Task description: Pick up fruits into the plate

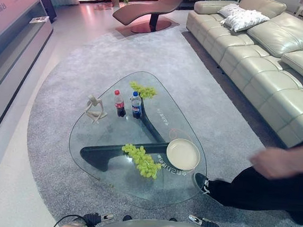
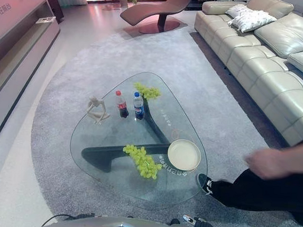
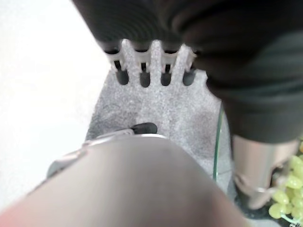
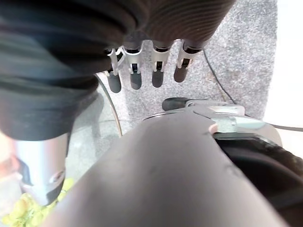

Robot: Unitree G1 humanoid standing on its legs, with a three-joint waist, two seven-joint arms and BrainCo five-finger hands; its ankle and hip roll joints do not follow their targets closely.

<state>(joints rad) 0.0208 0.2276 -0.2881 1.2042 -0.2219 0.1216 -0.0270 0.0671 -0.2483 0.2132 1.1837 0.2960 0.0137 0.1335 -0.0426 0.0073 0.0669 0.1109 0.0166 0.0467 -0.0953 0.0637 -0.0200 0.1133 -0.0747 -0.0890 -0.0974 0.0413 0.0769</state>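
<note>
On the one glass bench [image 1: 109,176] lie two bunches of green grapes: one bunch [image 1: 142,160] near the front, the second bunch [image 1: 143,90] at the far end. One round cream plate [image 1: 183,154] sits just beside the nearer bunch. Two small bottles stand side by side, one red-labelled bottle [image 1: 119,103] and one blue-labelled bottle [image 1: 136,104], with one pale figurine [image 1: 94,108] near them. One person's hand [image 1: 277,161] reaches in from the right.

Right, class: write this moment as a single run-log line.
plate: empty | near grapes: on table beside plate | far grapes: behind bottles | left hand: open | right hand: open
</note>
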